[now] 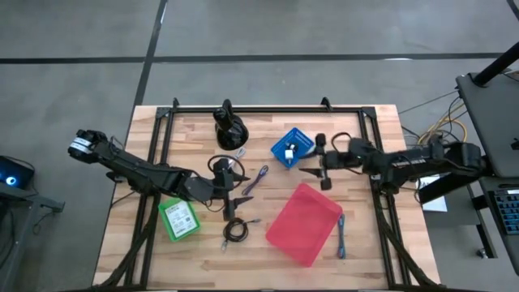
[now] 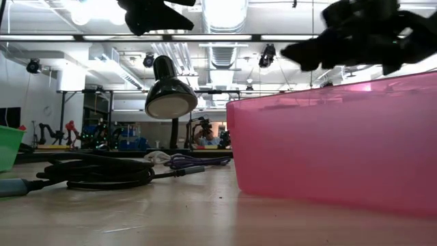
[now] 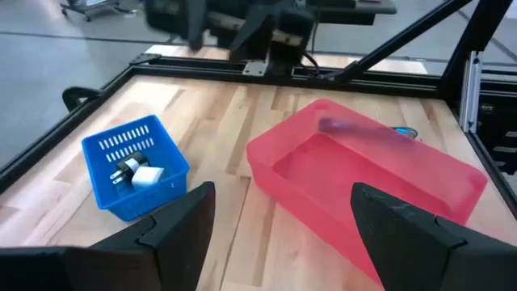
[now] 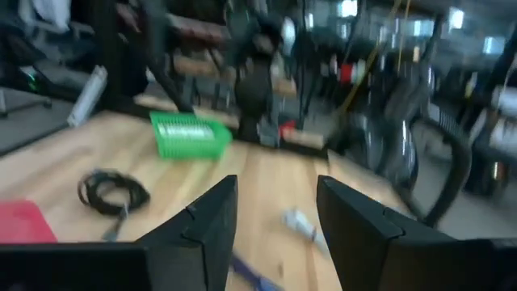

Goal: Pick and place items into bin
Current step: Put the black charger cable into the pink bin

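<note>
Between the two hands on the pale plank bench [image 1: 365, 243] sits a translucent red plastic bin [image 1: 304, 223]. Right hand [image 1: 318, 172], fingers parted and empty, hangs beside a slotted blue basket [image 1: 292, 146]. Left hand [image 1: 235, 197] gapes wide, empty, near the black coiled cable [image 1: 236, 231].

In the low view the red bin [image 2: 334, 150] runs off the right edge and hides the worktop behind it. The green basket [image 2: 8, 146] is cut by the left edge. Small pieces inside the blue basket [image 1: 292, 147] are too small to identify from above.
</note>
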Robot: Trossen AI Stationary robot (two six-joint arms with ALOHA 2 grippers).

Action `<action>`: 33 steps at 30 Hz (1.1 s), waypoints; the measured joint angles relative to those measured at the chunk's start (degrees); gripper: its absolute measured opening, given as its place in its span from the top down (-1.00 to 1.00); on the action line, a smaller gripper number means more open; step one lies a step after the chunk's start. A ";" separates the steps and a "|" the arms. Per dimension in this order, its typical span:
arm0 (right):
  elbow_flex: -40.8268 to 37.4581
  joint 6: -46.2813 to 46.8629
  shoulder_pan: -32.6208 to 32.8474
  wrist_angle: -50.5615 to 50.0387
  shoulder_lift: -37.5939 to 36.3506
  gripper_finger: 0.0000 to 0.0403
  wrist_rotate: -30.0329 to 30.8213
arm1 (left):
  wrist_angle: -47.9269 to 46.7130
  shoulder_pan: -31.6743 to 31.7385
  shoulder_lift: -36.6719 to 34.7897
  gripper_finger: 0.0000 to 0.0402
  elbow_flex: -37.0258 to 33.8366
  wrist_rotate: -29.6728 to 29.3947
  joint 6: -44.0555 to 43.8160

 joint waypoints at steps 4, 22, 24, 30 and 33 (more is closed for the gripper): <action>-3.15 -0.67 0.79 4.57 -4.00 0.25 0.07 | -0.05 0.02 0.17 -0.35 0.00 0.94 -2.22; -4.62 -1.26 0.81 4.16 -4.97 0.31 0.16 | -4.65 -3.04 5.81 -0.35 1.88 24.22 -31.37; -4.62 -1.26 0.81 4.16 -5.00 0.31 0.16 | -9.84 -4.02 7.57 -0.35 2.51 24.24 -36.38; -4.62 -1.26 0.81 3.75 -4.98 0.33 0.14 | -25.55 -5.91 14.66 -0.35 6.76 24.49 -46.29; -4.62 -1.26 0.81 3.77 -5.00 0.34 0.14 | -30.48 -5.95 18.14 -0.35 9.66 24.50 -46.16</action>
